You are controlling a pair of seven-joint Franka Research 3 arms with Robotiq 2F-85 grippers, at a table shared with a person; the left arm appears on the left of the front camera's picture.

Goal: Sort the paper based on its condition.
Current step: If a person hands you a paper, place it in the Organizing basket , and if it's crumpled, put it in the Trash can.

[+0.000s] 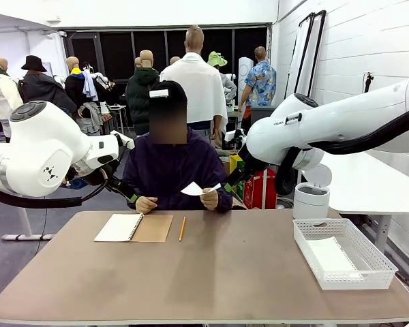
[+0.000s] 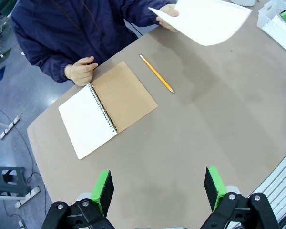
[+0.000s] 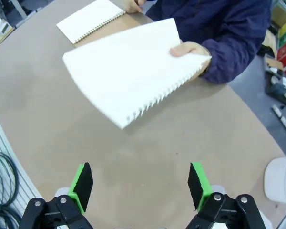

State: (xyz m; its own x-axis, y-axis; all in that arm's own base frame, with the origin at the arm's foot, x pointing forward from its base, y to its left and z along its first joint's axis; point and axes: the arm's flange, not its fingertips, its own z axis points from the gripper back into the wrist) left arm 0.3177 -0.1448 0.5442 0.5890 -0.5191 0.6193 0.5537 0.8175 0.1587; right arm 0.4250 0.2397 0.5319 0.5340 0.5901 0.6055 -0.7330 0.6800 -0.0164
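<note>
Front view: our left gripper and right gripper, both spread, hover above bare tabletop; the person's hand lifts paper at the far edge; another sheet fills the near-right basket.

Left arm: white, raised, entering from the left edge, elbow bent, wrist angled toward the far side. Left gripper: poised above the tabletop, green pads set wide apart, nothing between them. Right arm: white, raised, reaching in from the right edge toward the middle. Right gripper: likewise aloft, fingers spread wide, nothing gripped. Person's hand nearer the right arm: lifted off the table, pinching a sheet, apparently by one corner. Person's other hand: loosely curled, resting at the table's far edge.
</note>
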